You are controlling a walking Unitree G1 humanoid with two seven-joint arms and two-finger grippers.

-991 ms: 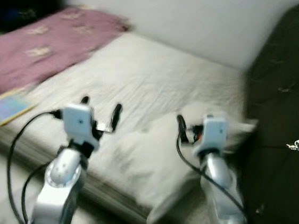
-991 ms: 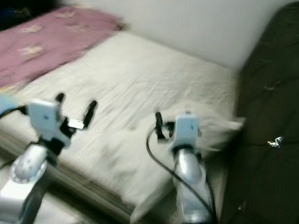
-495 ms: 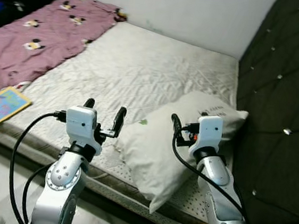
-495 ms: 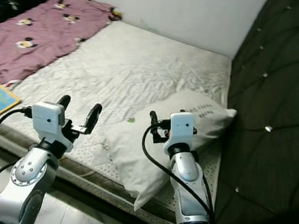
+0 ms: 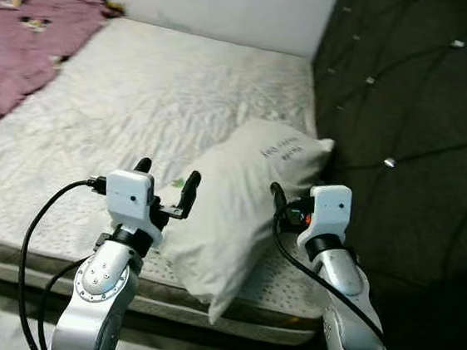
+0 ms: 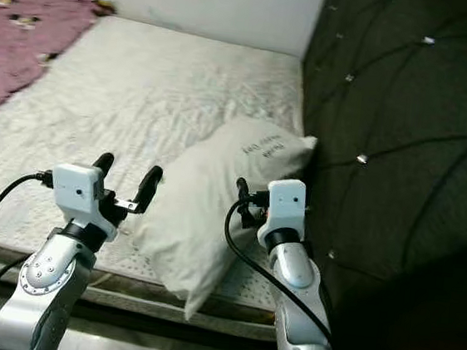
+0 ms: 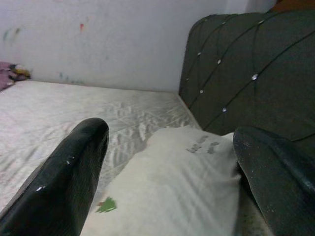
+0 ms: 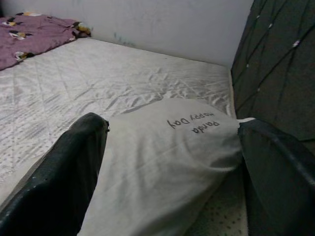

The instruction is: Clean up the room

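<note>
Head views: we stand at the side edge of a bare white mattress point(image 5: 149, 99), a dark tufted headboard point(image 5: 408, 101) along its right side. A white pillow point(image 5: 239, 201) with printed lettering lies at the mattress's near right corner, one end leaning toward the headboard, the other overhanging the edge. A mauve patterned blanket point(image 5: 23, 27) is heaped at the far left.

Our left gripper point(image 5: 166, 180) is raised just beside the pillow's left flank — fingers spread, nothing between them. Our right gripper point(image 6: 251, 202) sits at the pillow's right flank; we cannot tell its spread from here.

Left wrist view: both fingers point(image 7: 64, 182) wide apart, pillow point(image 7: 182, 196) lying ahead between them, untouched.

Right wrist view: fingers point(image 8: 69, 177) splayed wide — the pillow point(image 8: 162, 162) lies between and ahead, lettering "Panda Happy Day" visible upside down, nothing gripped.
</note>
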